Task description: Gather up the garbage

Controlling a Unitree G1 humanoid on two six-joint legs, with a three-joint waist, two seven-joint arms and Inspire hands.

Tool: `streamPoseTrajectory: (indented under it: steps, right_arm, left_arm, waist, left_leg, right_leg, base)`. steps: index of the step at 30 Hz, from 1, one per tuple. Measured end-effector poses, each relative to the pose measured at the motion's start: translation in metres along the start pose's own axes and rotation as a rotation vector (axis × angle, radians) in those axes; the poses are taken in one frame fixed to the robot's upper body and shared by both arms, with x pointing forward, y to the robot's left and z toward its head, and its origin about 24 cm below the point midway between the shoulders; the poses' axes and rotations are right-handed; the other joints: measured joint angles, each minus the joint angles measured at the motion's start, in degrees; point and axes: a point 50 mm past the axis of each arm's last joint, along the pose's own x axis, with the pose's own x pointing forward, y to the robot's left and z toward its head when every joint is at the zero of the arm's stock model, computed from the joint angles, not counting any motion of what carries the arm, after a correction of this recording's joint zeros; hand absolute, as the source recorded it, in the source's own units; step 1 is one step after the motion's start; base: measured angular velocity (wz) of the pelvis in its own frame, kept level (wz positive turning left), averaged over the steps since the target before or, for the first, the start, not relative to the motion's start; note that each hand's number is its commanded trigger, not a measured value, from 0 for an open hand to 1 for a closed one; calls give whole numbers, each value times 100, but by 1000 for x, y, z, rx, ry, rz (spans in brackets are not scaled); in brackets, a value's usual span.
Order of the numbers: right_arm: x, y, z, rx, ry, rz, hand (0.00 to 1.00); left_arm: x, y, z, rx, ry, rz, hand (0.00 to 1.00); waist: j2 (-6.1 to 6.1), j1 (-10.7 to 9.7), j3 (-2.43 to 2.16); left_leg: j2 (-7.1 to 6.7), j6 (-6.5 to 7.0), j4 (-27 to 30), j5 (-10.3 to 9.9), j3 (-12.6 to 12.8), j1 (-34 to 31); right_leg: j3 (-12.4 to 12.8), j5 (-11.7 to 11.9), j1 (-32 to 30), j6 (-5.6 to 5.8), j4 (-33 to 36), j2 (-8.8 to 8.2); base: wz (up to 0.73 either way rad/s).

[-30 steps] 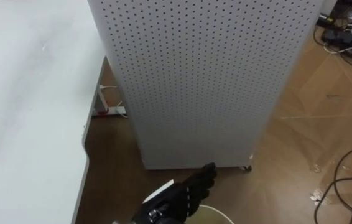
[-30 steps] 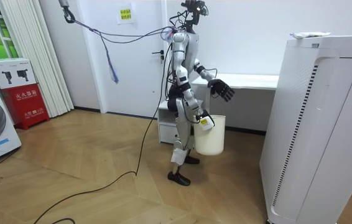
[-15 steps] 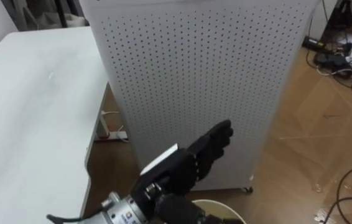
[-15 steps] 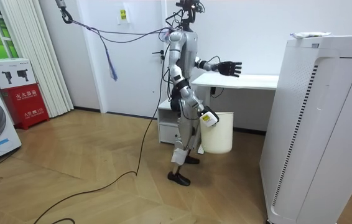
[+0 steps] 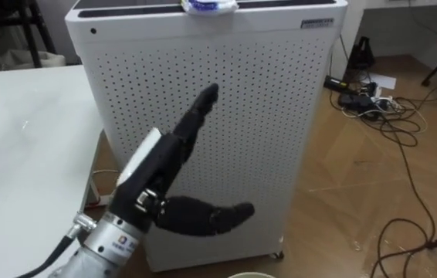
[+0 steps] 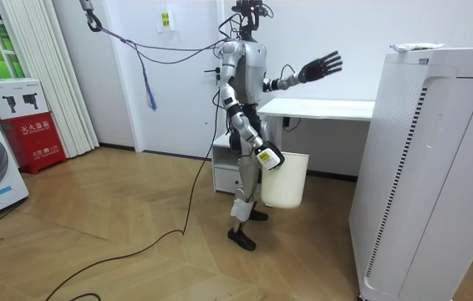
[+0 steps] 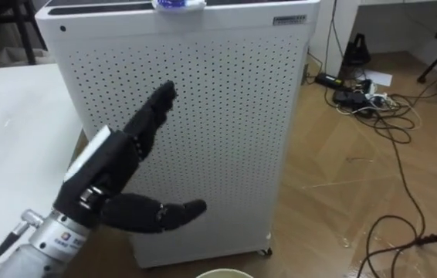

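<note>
The garbage (image 5: pixel 209 6), a small crumpled wrapper of thin white-and-blue film, lay on the flat top of a tall white tower unit (image 5: pixel 272 116), at its near edge and near the middle. The left hand (image 5: pixel 160 166) was held up in front of the unit's near face, below the top. Its fingers (image 5: pixel 195 116) were straight and spread wide and its thumb jutted out to the right, so it held nothing.

The step in hand looked like the reach for the wrapper. To do it well, the hand would need to clear the top edge first and then come down on the wrapper from above. Film that light would likely slide on the smooth top if pushed from the side. A pinch across its bunched middle should serve better than a scoop.

The unit was a boxy shape with rounded corners. Its near face was a matte sheet dotted with small holes in even rows. To the left stood a plain, smooth white counter (image 5: pixel 25 154). To the right the floor (image 5: pixel 357 185) was glossy brown wood with dark cables (image 5: pixel 381 108) lying across it.

In the room view a white plastic bin (image 6: pixel 287 180), round and slightly tapered, hung low at the right hand (image 6: pixel 264 157). How that hand gripped it could not be told.
</note>
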Motion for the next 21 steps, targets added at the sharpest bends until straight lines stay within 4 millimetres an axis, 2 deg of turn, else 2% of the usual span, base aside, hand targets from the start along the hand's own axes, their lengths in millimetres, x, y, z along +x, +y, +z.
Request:
streamPoseTrajectory:
  steps: [2,7,10,12,14,16,17,19,21]
  right_arm:
    - [-3,-1,-7,13,13,-9,100]
    - [-3,1,-7,16,13,1,100]
    - [-3,1,-5,9,1,10,100]
    - [-3,2,-4,7,-6,23,100]
    - [-3,3,-5,5,-9,34,100]
    - [-3,5,-7,9,-6,44,100]
    - [-4,5,-7,10,-5,43,100]
    - [-4,5,-8,9,-5,41,100]
    - [-4,4,-8,10,-4,39,100]
  left_arm:
    - [-1,6,6,76,-32,54,0]
    - [-3,13,6,111,-28,128,0]
    - [-3,14,9,122,-44,183,0]
    - [-3,15,16,143,-72,210,0]
    - [-6,15,22,147,-94,229,0]
    - [-8,15,25,172,-101,240,0]
    - [-8,15,25,187,-100,243,0]
    - [-9,15,26,190,-104,255,0]
    - [-8,16,28,209,-114,257,0]
  waist:
    - [16,75,-3]
    - [37,127,9]
    - [110,255,45]
    - [135,275,46]
    - [179,372,49]
    - [217,408,49]
    - [228,407,44]
    - [235,395,40]
    - [219,383,46]
  left_leg:
    - [3,-23,-68,-1,22,53]
    - [69,-84,-149,-38,-12,173]
    - [117,-141,-142,-113,-38,276]
    - [135,-169,-147,-134,-52,282]
    - [145,-211,-147,-177,-290,328]
    - [79,-263,-147,-227,-1004,416]
    - [70,-264,-148,-227,-1169,463]
    - [62,-265,-164,-227,-1289,517]
    - [60,-265,-194,-227,-1293,549]
  right_leg:
    - [-1,-5,12,1,-6,6]
    - [-147,2,128,-14,-89,63]
    - [-245,2,157,-50,-95,111]
    - [-248,-5,114,-64,-88,140]
    - [-235,12,73,-99,-89,202]
    - [-218,4,101,-164,-91,274]
    - [-207,-7,119,-181,-81,288]
    - [-205,-26,119,-209,-46,297]
    - [-203,-64,99,-234,30,298]
  base:
    - [-8]
    - [-9]
    - [-25]
    - [-30]
    - [-51]
    - [-50]
    - [-32]
    - [-26]
    - [-16]
